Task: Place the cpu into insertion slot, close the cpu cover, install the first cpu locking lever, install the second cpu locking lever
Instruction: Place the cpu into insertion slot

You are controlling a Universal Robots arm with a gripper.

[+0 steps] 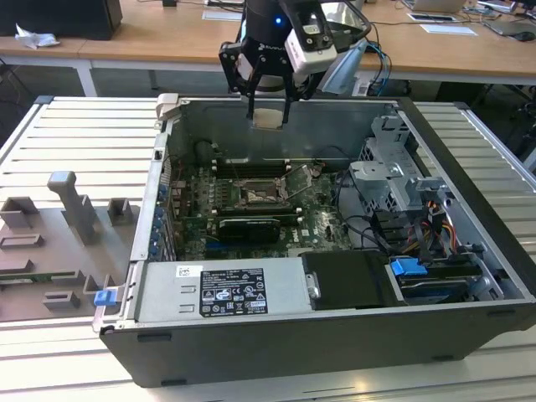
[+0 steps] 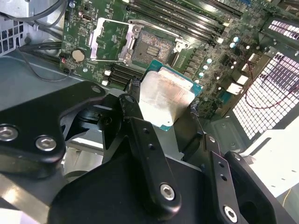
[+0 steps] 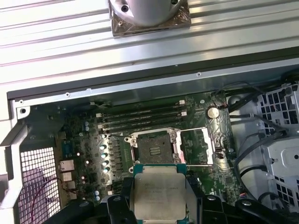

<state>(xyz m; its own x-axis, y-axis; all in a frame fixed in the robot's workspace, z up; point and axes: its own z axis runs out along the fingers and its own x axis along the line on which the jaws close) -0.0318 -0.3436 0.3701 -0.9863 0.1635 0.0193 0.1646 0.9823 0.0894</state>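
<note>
From my remote seat, the exterior view shows a pale metal work table [image 1: 75,134] with long raised ribs, reaching from nine o'clock round to three o'clock. Behind it, along twelve o'clock, I see a row of light wooden desks [image 1: 151,46] on a white leg [image 1: 86,81], with a black box [image 1: 59,17] towards ten o'clock and loose white papers [image 1: 448,29] between one and two o'clock. The light is bright and even, with soft glare on the ribs.

The gripper [image 1: 268,122] points straight down above the open computer case [image 1: 276,352], its two black fingers [image 1: 250,105] clamped on opposite edges of the cpu [image 1: 268,115].
</note>
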